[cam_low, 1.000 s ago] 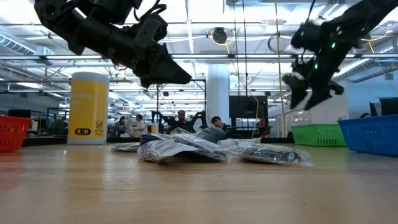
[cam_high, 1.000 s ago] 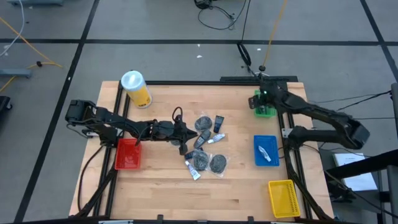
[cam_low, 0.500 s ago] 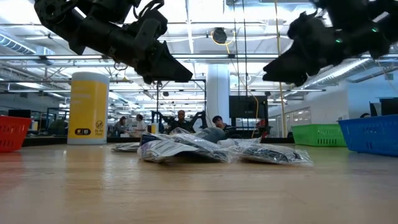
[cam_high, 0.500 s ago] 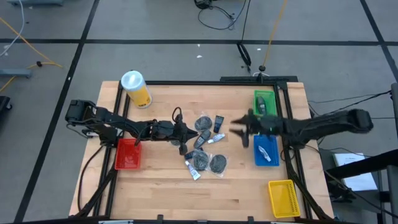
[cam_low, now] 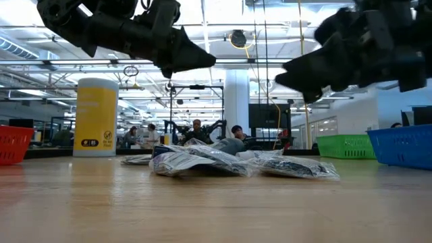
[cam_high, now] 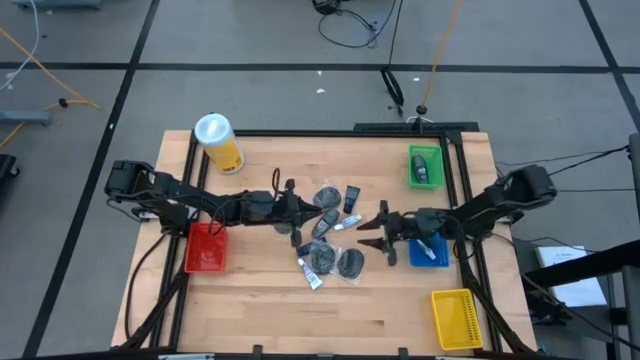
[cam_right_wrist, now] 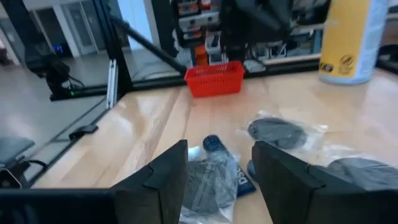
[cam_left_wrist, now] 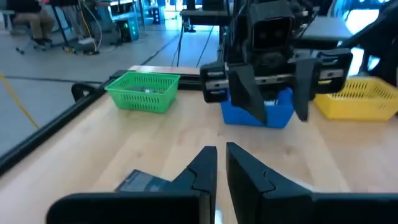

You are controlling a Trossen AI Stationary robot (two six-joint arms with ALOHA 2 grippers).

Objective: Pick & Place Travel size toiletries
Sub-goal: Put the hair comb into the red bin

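Note:
The travel size toiletries (cam_high: 332, 232) lie in a loose pile mid-table: round dark grey packets, small dark bottles and thin white-blue tubes in clear wrap. The low view shows the same heap of toiletries (cam_low: 229, 162). My left gripper (cam_high: 303, 213) hovers above the pile's left side, shut and empty. Its fingers (cam_left_wrist: 221, 155) are closed together. My right gripper (cam_high: 366, 232) hovers open just right of the pile, above the table. Wrapped dark packets (cam_right_wrist: 208, 180) lie below its spread fingers (cam_right_wrist: 219, 155).
A red bin (cam_high: 205, 247) sits at the left. At the right are a green bin (cam_high: 425, 166) holding an item, a blue bin (cam_high: 428, 245) holding a white item, and a yellow bin (cam_high: 452, 318). The yellow canister (cam_high: 220, 142) stands at the far left.
My right arm has swung from above the green bin at the far right toward the table's middle and come beside the pile. Its gripper has turned to point toward the table's left. My left gripper has risen slightly. The pile has not moved.

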